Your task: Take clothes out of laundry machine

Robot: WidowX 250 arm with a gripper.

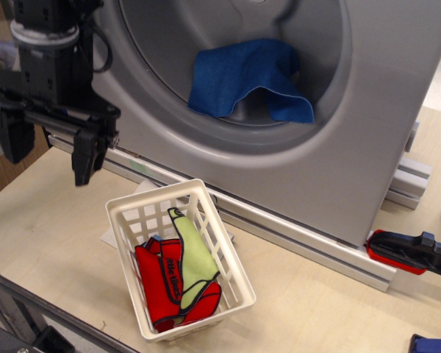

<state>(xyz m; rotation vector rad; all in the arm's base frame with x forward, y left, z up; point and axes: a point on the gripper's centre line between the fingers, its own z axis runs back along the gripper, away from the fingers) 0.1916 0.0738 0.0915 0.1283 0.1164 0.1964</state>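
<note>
Blue cloth (242, 77) is lying in the laundry machine (367, 147) drum; hand (50, 151) hangs empty, fingers spread, over the worktop's (51, 235) left edge.

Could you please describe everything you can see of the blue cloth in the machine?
The blue cloth is plain royal blue, soft and towel-like. It lies crumpled inside the drum mouth of the grey machine, draped over the lower curved wall, with one folded flap arching up and a corner trailing down to the right. Only the drum touches it. The gripper hangs apart at the left, jaws open and empty.
</note>
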